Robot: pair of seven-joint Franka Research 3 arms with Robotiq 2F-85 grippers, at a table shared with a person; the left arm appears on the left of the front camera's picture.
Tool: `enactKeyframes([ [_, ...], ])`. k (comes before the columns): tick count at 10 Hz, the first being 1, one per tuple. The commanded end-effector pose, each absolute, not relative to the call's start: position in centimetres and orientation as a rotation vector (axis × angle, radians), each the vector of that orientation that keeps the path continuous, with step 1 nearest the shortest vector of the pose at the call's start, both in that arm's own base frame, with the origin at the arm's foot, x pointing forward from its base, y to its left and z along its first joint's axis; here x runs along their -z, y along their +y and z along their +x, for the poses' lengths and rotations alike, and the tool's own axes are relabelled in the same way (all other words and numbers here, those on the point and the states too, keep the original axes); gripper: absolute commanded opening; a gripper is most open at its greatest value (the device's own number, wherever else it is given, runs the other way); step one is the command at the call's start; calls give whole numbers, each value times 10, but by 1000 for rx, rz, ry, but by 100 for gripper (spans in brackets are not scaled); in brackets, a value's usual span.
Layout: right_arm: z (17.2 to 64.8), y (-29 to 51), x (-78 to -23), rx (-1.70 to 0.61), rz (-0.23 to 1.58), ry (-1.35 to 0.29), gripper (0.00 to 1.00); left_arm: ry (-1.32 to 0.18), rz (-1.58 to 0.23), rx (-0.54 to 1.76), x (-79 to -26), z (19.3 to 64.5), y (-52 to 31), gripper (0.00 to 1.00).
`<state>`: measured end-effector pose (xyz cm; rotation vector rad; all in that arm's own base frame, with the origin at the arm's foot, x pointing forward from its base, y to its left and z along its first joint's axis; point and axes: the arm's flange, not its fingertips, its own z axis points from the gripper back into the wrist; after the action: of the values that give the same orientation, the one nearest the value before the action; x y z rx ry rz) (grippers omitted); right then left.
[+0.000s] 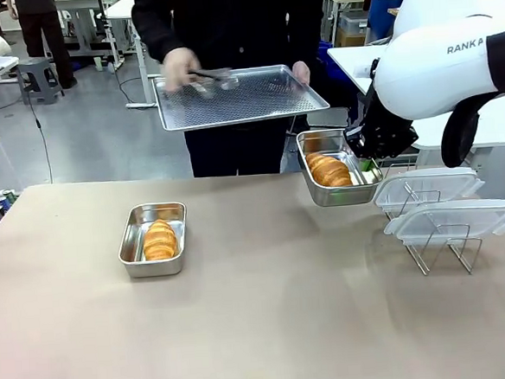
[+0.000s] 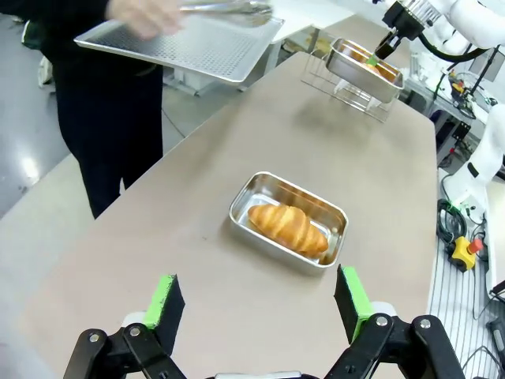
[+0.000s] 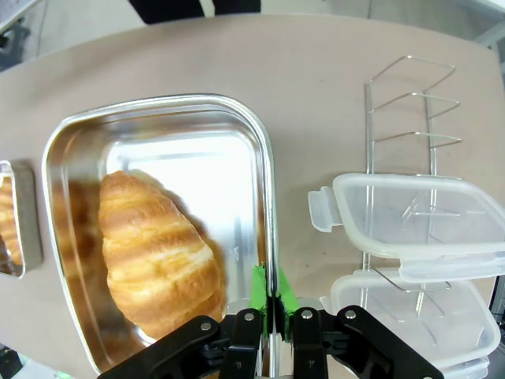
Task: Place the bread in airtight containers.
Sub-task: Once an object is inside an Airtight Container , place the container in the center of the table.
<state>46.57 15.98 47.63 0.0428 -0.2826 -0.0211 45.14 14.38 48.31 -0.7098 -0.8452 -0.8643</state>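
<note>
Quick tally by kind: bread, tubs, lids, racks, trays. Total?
croissant: 2
steel tub: 2
clear lid: 2
wire rack: 1
perforated tray: 1
Total: 8

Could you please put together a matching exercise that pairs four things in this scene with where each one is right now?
Things:
1. perforated tray
2. left tub
3. right tub
4. clear lids

Places:
A. resting on the wire rack
B. standing on the table
C. held up by the person's hand
D. clamped at its rim by the right gripper

Pairs: 1-C, 2-B, 3-D, 4-A.
</note>
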Motion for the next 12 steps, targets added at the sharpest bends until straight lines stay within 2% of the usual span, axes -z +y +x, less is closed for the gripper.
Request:
enactKeyframes([
  [1, 467, 160, -482, 31, 53, -294, 0, -851, -713, 872, -485, 451, 143, 100],
  [8, 467, 160, -482, 31, 53, -294, 0, -851, -713, 872, -485, 451, 143, 100],
  [9, 466, 160, -476, 21, 43, -283, 5, -851, -713, 872, -485, 451, 143, 100],
  [12, 481, 194, -429, 87, 25, -218, 5, -851, -713, 872, -485, 451, 143, 100],
])
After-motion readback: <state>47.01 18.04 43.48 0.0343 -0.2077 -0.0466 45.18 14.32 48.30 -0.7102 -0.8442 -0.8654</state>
